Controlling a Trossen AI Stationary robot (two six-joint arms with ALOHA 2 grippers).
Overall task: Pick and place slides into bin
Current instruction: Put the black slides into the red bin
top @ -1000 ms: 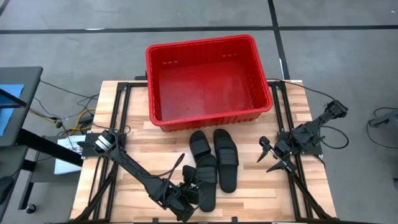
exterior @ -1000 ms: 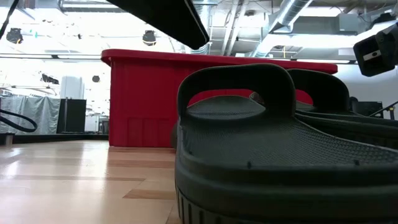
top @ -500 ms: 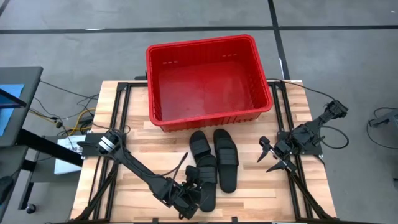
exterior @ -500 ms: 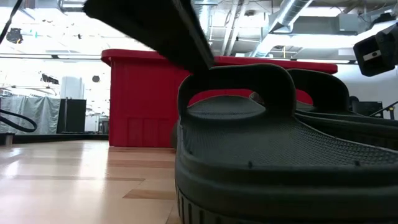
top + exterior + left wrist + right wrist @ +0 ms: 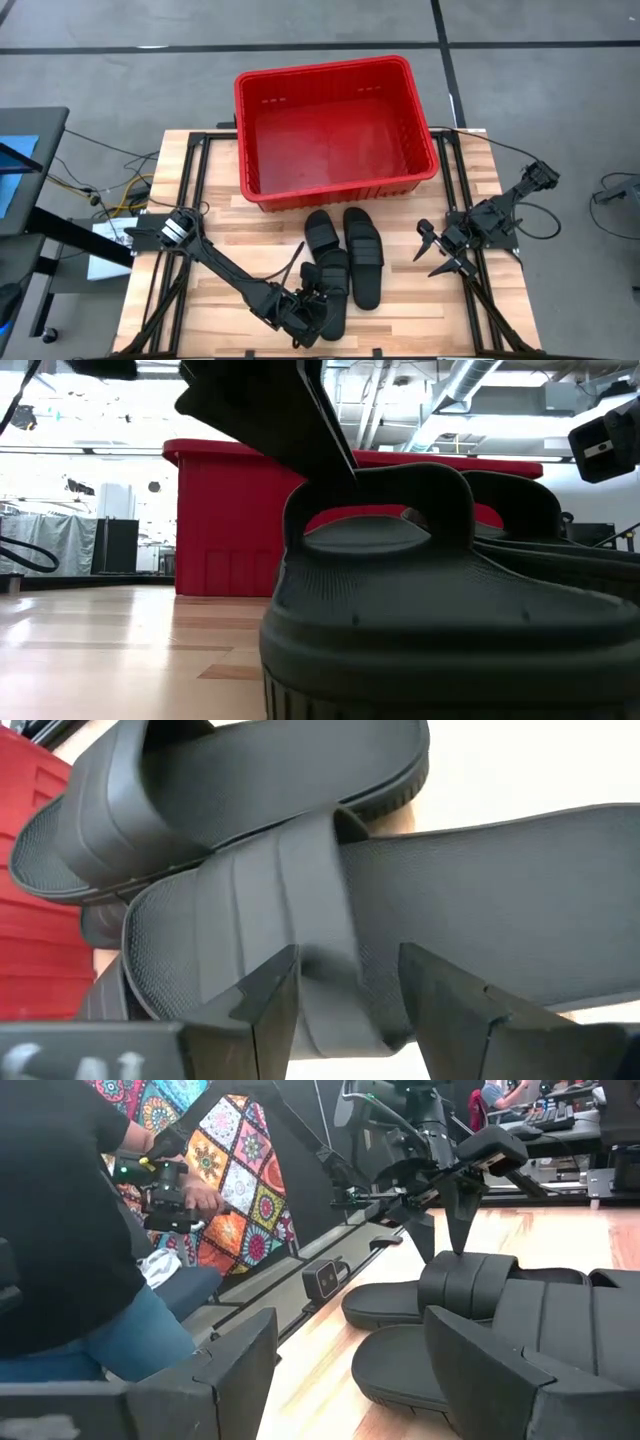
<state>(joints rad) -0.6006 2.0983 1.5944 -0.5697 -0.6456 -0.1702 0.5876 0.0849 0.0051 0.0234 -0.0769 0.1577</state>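
Left gripper (image 5: 312, 318) has dropped onto the nearest slide (image 5: 333, 290), fingers spread astride its strap. Slides lie lengthwise toward the empty bin (image 5: 335, 125); right gripper (image 5: 435, 252) waits apart, fingers spread.

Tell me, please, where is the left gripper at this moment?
In the high view the left gripper is at the table's near edge, left of centre, down on the nearest of the black slides, with its fingers astride that slide's strap.
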